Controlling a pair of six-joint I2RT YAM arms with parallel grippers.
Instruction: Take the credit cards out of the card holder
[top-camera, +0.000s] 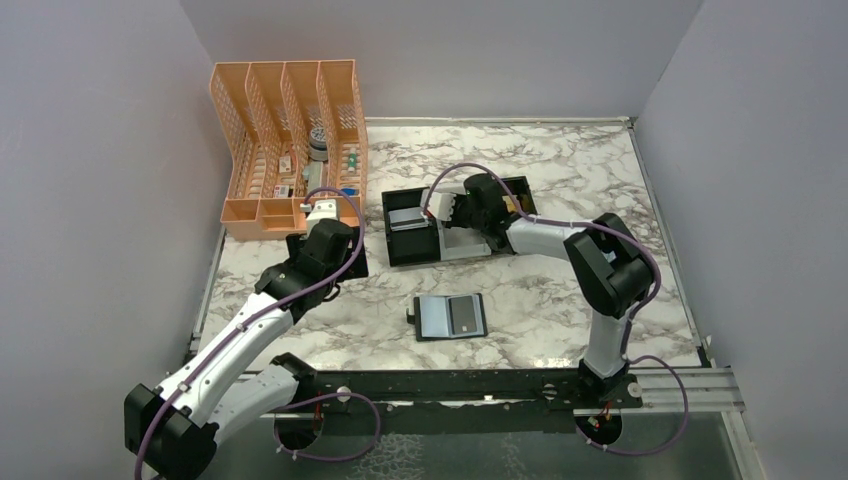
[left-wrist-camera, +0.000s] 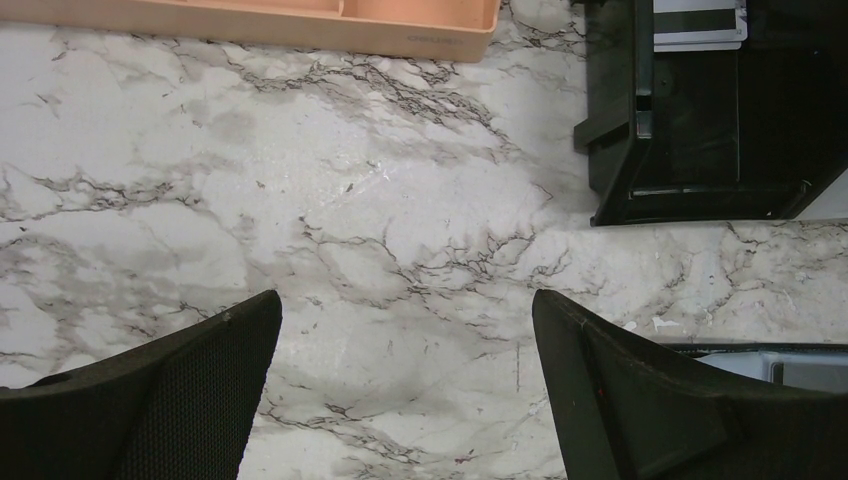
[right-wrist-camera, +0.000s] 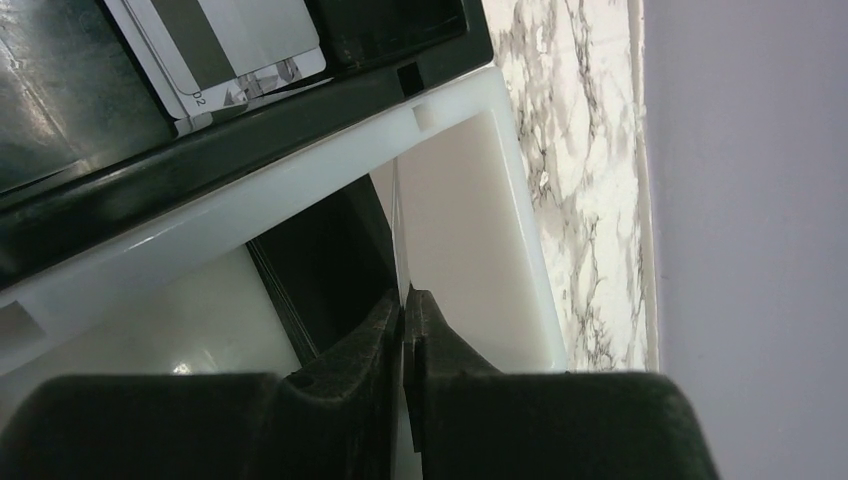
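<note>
The card holder (top-camera: 436, 318) lies open on the marble near the front, blue-grey lining up, with a dark grey credit card (top-camera: 466, 314) on its right half. A sliver of it shows in the left wrist view (left-wrist-camera: 800, 366). My right gripper (top-camera: 444, 214) is over the white tray (top-camera: 470, 246). In the right wrist view it (right-wrist-camera: 404, 300) is shut on a thin card (right-wrist-camera: 399, 232), seen edge-on above the white tray (right-wrist-camera: 470, 220). More cards (top-camera: 405, 219) lie in the black tray (top-camera: 410, 250), also seen from the right wrist (right-wrist-camera: 230, 50). My left gripper (left-wrist-camera: 405, 310) is open and empty above bare marble.
An orange desk organiser (top-camera: 288, 140) stands at the back left, its base (left-wrist-camera: 300, 30) just beyond my left gripper. The black tray (left-wrist-camera: 700, 140) sits to the left gripper's right. Grey walls close the table on three sides.
</note>
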